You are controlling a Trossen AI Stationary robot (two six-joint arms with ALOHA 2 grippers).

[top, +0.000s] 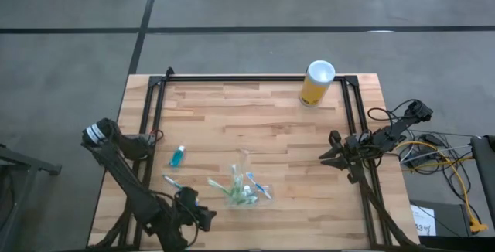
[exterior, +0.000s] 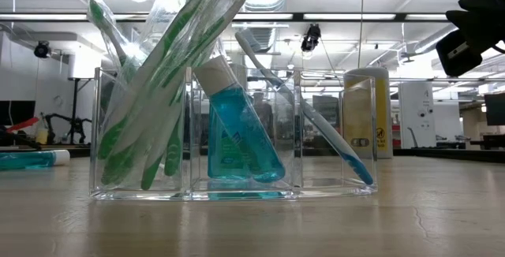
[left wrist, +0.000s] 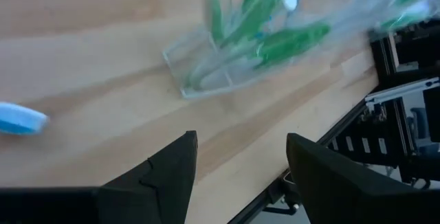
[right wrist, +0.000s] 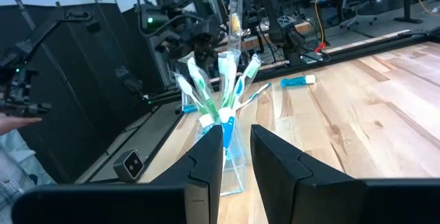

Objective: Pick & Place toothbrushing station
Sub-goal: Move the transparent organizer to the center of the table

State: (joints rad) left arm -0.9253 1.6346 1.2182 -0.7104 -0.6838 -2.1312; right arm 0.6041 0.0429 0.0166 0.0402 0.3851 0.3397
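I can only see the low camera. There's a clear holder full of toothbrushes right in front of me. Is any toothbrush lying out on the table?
Observer: Yes. One white-blue toothbrush lies flat on the wood, left of the clear holder, outside your picture.
Operator: Where are the robot's hands?
Observer: The left gripper is raised at the table edge nearest your camera. It is open, empty and facing the holder.
Operator: And the other one?
Observer: The right gripper hangs over the table's right side. It points at the holder with its fingers a little apart and holds nothing.
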